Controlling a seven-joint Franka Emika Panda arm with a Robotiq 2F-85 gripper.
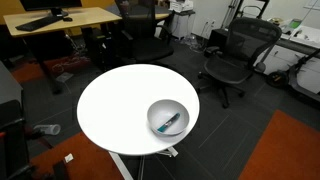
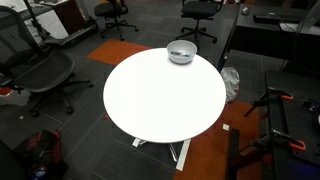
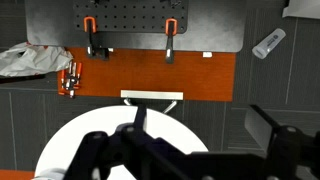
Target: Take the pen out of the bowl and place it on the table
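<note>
The grey bowl (image 1: 154,112) sits near the edge of the round white table (image 1: 115,105). The teal pen (image 1: 170,123) lies inside it, slanted. In an exterior view the bowl (image 2: 181,52) is at the far edge of the table (image 2: 165,100); the pen can be made out there. The arm is not in either exterior view. In the wrist view my gripper (image 3: 200,128) hangs high above the floor by the table's edge (image 3: 90,125). Its dark fingers stand wide apart with nothing between them. Part of the bowl is in the wrist view; the pen is out of it.
Black office chairs (image 1: 240,50) (image 2: 40,70) stand around the table, and a wooden desk (image 1: 60,18) is behind it. The wrist view shows an orange carpet (image 3: 150,70), a grey pegboard plate with clamps (image 3: 130,20) and a bottle (image 3: 268,43) on the floor.
</note>
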